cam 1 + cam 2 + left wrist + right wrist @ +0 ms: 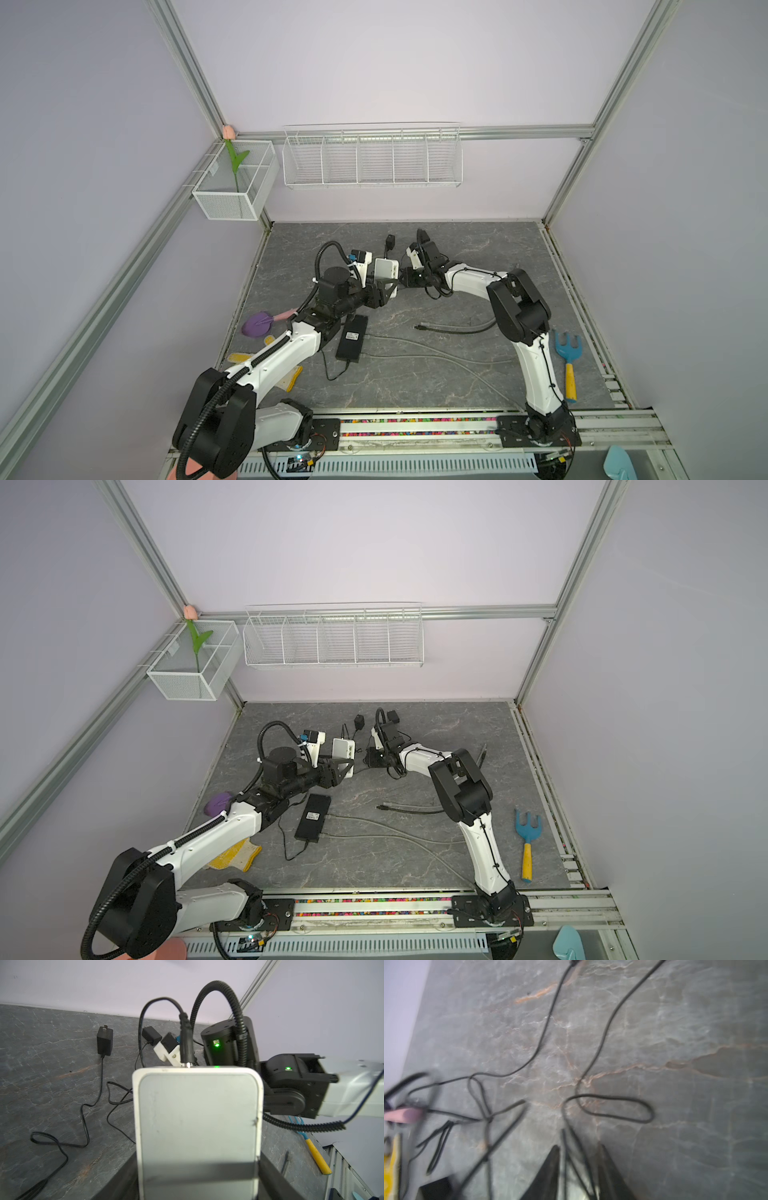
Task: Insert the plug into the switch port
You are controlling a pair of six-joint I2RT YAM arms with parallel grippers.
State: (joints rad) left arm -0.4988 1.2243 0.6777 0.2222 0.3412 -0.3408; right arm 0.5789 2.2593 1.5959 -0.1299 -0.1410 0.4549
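Observation:
My left gripper [384, 287] [197, 1169] is shut on the white switch [385, 269] [343, 749] [197, 1115] and holds it upright above the table. One black finger sits on each of the switch's side edges. The black plug [185, 1045] stands at the switch's far edge, and its metal tip meets that edge beside a lit green lamp. My right gripper [405, 277] [579, 1147] is just right of the switch. In the blurred right wrist view its fingers [550, 1167] stand close together with thin black cable strands running between them. Whether they pinch the cable does not show.
Two small black wall adapters [105, 1042] [151, 1035] lie behind, their thin cords looping over the table. A flat black power brick [352, 337] and a grey hose [453, 328] lie in front. A blue rake [568, 357] lies right, a purple spoon [257, 324] and yellow glove [291, 378] left.

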